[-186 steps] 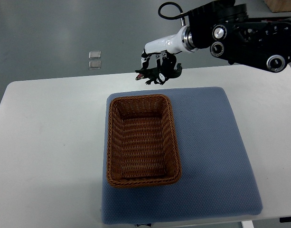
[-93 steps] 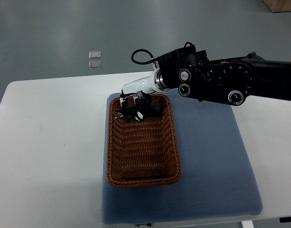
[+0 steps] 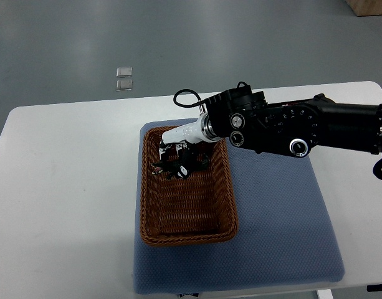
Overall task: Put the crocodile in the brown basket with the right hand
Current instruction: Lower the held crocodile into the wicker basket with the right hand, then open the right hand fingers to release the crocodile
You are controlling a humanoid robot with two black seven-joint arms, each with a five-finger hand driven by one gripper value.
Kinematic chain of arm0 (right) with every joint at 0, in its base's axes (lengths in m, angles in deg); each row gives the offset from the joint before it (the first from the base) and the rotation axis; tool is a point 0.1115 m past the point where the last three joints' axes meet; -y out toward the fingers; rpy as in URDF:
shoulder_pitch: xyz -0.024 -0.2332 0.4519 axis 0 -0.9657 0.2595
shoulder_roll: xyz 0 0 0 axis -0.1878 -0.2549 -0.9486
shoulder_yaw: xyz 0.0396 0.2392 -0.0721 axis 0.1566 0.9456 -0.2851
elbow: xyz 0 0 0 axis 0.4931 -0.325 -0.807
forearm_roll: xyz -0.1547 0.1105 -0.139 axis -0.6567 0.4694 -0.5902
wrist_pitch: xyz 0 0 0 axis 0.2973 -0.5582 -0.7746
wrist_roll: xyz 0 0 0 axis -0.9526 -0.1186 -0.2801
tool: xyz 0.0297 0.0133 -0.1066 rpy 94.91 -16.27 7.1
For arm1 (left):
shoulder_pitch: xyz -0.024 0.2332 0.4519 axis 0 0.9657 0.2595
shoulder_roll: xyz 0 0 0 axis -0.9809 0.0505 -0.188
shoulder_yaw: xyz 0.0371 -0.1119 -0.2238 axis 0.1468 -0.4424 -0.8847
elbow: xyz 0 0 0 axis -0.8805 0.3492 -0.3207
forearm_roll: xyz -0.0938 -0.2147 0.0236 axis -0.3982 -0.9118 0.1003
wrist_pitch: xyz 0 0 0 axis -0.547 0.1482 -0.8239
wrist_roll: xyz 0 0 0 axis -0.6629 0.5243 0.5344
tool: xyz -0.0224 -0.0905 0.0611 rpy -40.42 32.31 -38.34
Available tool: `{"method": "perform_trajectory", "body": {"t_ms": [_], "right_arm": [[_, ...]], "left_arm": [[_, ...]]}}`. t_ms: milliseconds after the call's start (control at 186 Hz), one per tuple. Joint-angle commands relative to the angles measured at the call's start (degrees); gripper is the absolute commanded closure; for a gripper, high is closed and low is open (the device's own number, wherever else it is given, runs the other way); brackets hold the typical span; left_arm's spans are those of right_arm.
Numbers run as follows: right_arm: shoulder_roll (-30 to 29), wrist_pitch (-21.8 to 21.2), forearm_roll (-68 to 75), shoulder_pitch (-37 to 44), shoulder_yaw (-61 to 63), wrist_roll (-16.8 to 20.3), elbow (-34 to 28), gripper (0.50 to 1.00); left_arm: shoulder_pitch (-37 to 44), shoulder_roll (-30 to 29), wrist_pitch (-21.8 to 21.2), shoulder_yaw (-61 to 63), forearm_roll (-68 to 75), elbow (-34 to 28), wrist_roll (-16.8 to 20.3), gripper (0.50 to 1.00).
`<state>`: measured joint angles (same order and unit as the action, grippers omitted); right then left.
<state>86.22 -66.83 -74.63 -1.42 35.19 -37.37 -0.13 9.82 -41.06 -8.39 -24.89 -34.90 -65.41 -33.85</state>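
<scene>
Left to right: over the bench [image 3: 66, 187], the brown basket [image 3: 143, 187] now has the crocodile [image 3: 167, 168] low inside its far end, where earlier it hung beyond the far rim. Your right hand [image 3: 184, 152] still has its fingers curled around the toy. You may judge that only the release remains.

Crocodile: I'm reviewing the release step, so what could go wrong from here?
1. The crocodile, gripped by the right robot hand, is held at the far left of the basket, its snout close to the left wall. Released here, it may lean on the wall rather than land flat.
2. The hand wraps it closely, so it may snag and lift out again.
3. The hand is low between the walls, so withdrawing could nudge the basket.
</scene>
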Motion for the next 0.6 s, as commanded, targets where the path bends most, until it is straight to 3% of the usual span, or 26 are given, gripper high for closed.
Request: {"method": "perform_trajectory", "body": {"t_ms": [0, 237, 366, 425, 597], "right_arm": [[-0.04, -0.01, -0.02, -0.50, 0.01, 0.00, 0.27, 0.916], [0.05, -0.18, 0.16, -0.59, -0.08, 0.00, 0.54, 0.750], [0.14, -0.18, 0.33, -0.59, 0.01, 0.00, 0.62, 0.699], [0.23, -0.27, 0.51, -0.59, 0.18, -0.09, 0.62, 0.636], [0.84, -0.62, 0.51, -0.42, 0.88, -0.09, 0.62, 0.589]], "left_arm": [[0.00, 0.00, -0.06, -0.07, 0.00, -0.07, 0.00, 0.500], [0.18, 0.00, 0.03, 0.02, 0.00, 0.02, 0.00, 0.500], [0.35, 0.00, 0.03, 0.02, 0.00, -0.07, 0.00, 0.500], [0.35, 0.00, -0.05, 0.02, 0.00, -0.07, 0.08, 0.500], [0.35, 0.00, 0.03, 0.02, 0.00, -0.07, 0.08, 0.500]]}}
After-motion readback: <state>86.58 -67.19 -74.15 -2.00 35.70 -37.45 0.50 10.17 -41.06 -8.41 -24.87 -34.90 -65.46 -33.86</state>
